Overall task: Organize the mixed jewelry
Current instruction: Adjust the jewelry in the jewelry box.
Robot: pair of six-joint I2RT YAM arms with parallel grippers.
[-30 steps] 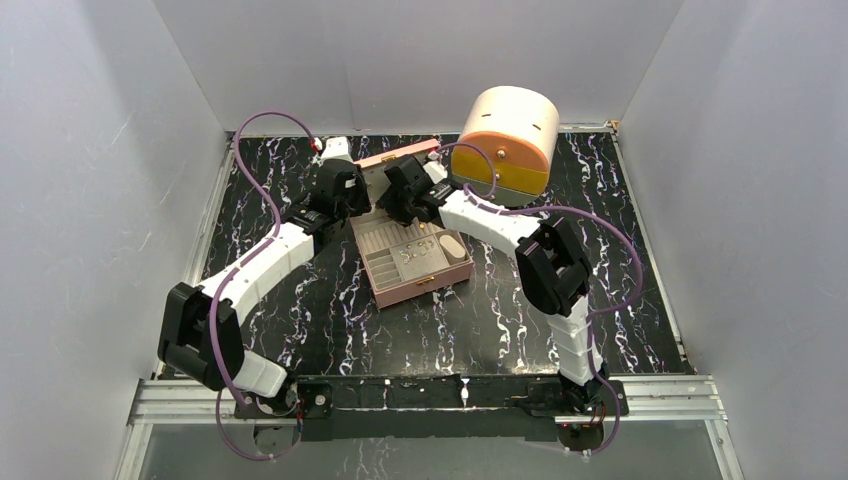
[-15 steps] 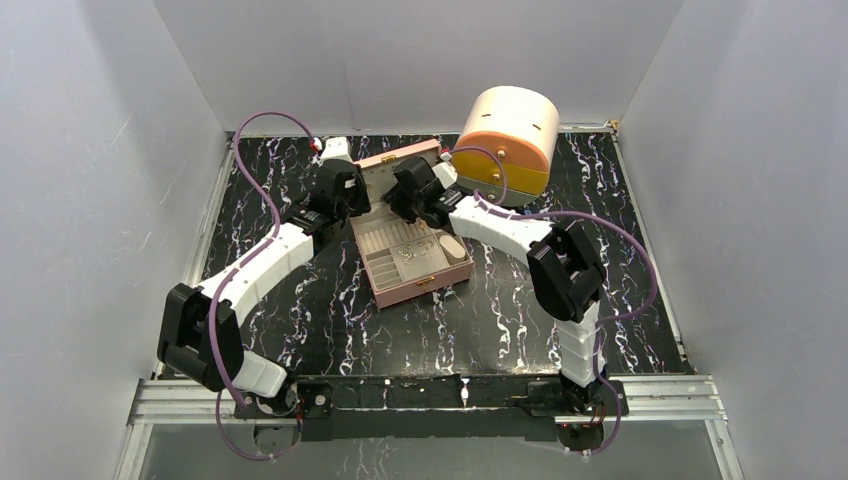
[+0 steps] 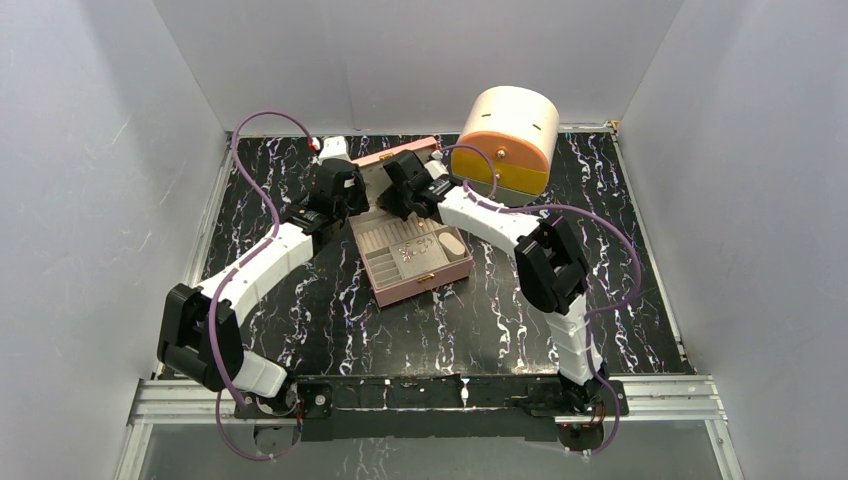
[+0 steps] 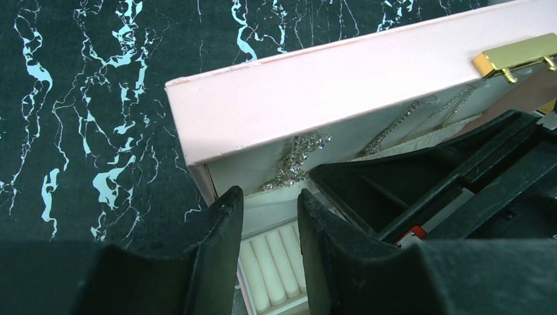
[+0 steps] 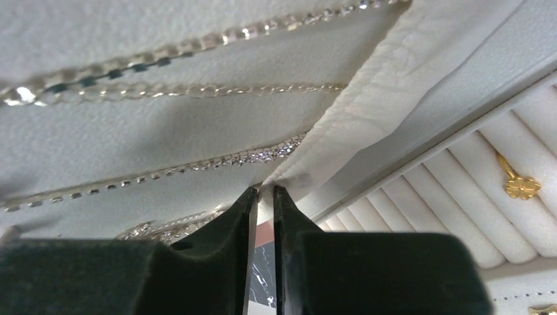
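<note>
The pink jewelry box (image 3: 425,283) lies open mid-table, its lid (image 4: 341,92) raised at the back. Tiny jewelry pieces (image 3: 410,250) glint in its tray. Chains (image 5: 164,49) and a rhinestone strand (image 5: 197,164) hang inside the lid, and a gold flower earring (image 5: 522,187) rests on the ring rolls (image 5: 460,190). My right gripper (image 5: 265,190) is inside the lid, its jaws pinched on the corner of the white pocket flap (image 5: 368,111). My left gripper (image 4: 269,193) straddles the box's left rear wall, open. A sparkly cluster (image 4: 299,157) lies just past its tips.
A round cream and orange container (image 3: 510,135) stands at the back right, close behind the right arm. A beige oval pad (image 3: 452,243) sits in the box's right compartment. A gold clasp (image 4: 515,56) sticks out of the lid's edge. White walls enclose the table.
My right gripper's jaws have narrowed onto the pocket flap, and its wrist shifted slightly left at the lid. The left arm has not moved.
</note>
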